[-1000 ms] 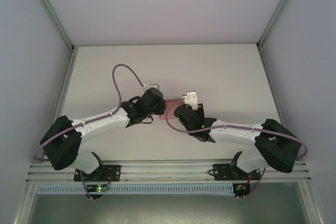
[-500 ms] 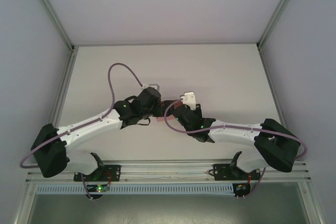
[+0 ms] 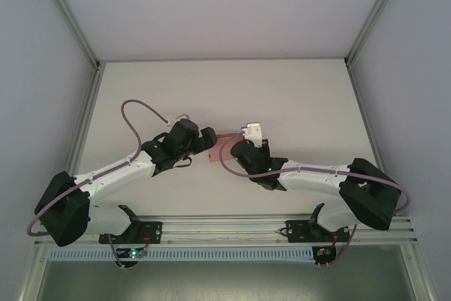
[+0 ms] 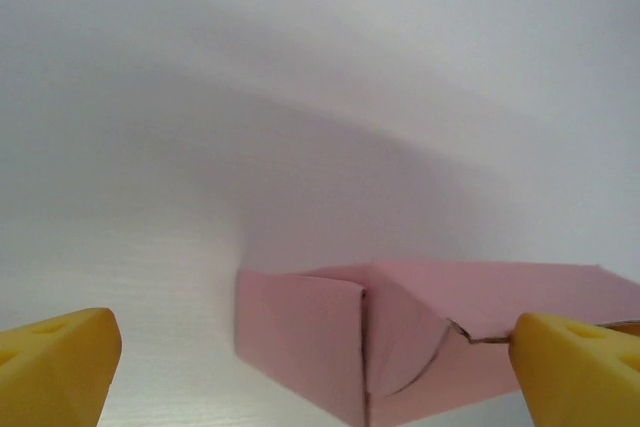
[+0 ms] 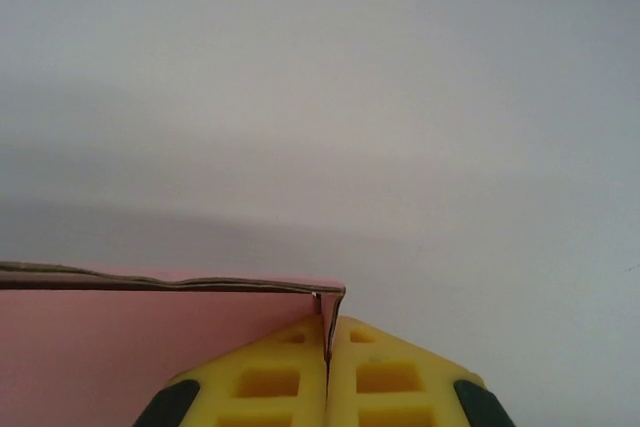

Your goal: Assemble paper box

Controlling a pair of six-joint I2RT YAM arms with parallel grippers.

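The partly folded pink paper box [image 4: 430, 292] is held up above the bench [image 4: 150, 197], looking light, thin and crease-prone, best held at folded edges. The right end effector [image 5: 328, 352] is pinching a wall edge; the left end effector [image 4: 315, 367] is standing wide open around a corner

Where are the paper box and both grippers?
paper box [image 4: 300, 339]: left wrist view, pink side wall.
left gripper [image 4: 318, 362]: left wrist view, midway between open fingers.
right gripper [image 5: 328, 342]: right wrist view, seam of shut fingers.

Lab cell: white walls [image 3: 49, 103], aluminium rails [image 3: 225, 225].
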